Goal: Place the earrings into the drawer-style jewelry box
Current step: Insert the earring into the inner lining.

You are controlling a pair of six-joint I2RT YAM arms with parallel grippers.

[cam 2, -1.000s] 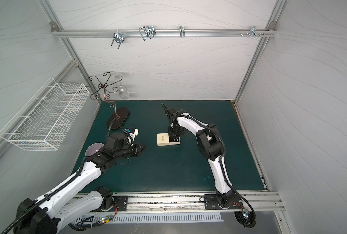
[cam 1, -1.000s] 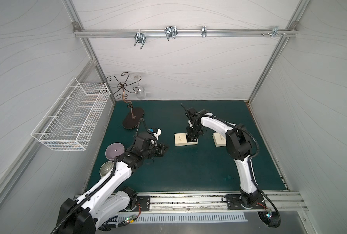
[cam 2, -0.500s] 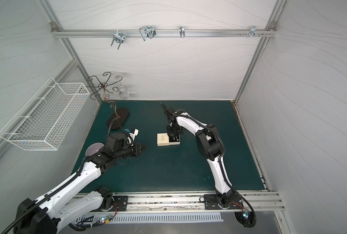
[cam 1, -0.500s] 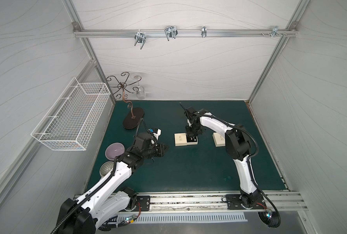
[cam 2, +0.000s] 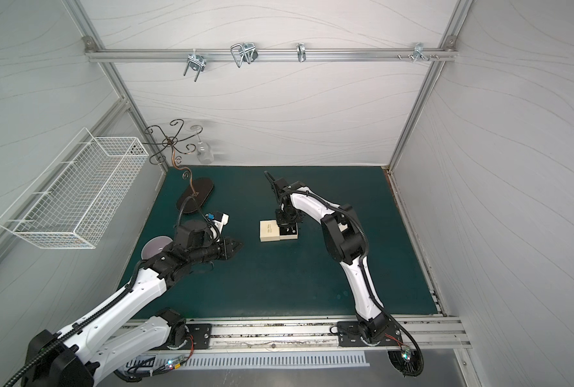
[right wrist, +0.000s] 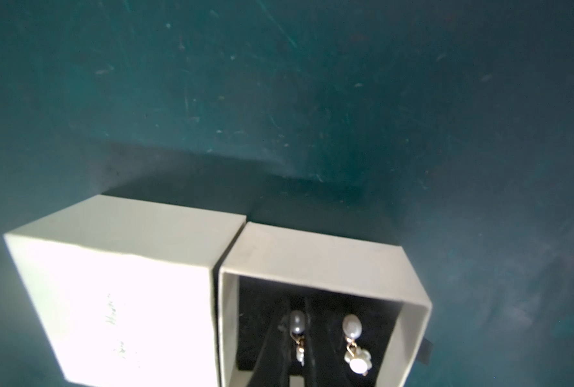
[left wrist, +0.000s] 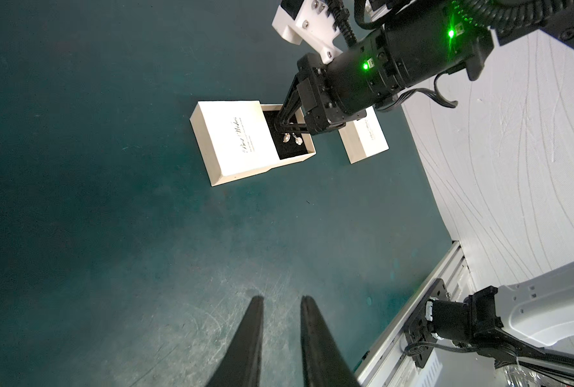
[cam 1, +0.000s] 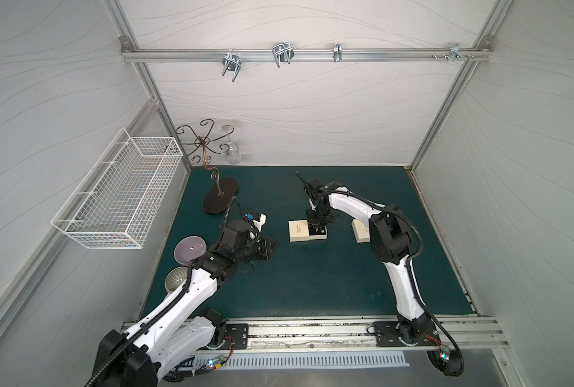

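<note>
**Top views.** The jewelry box sits on the green mat. Its drawer is pulled out toward a second box. The right gripper points straight down into the drawer. The left gripper hovers over the mat, well apart from the jewelry box.

**Left wrist view.** The left gripper is slightly parted and holds nothing. Two earrings lie on the drawer's black lining, just beside the right gripper's tips.

**Right wrist view.** The right gripper is almost fully closed. The gripped earring sits in the narrow slot between its tips and appears pinched. The second earring lies free alongside it, apart from the tips. No further earrings are visible.

**Procedure.** The step in hand is judged to be depositing the gripped earring.
1. Hold the tips low over the lining before release, so that the earring cannot bounce out.
2. Part the jaws only slightly, so that the outer tip does not sweep the second earring.
3. Withdraw vertically, clear of the drawer walls. A sideways drag would probably shift the light box.
</note>
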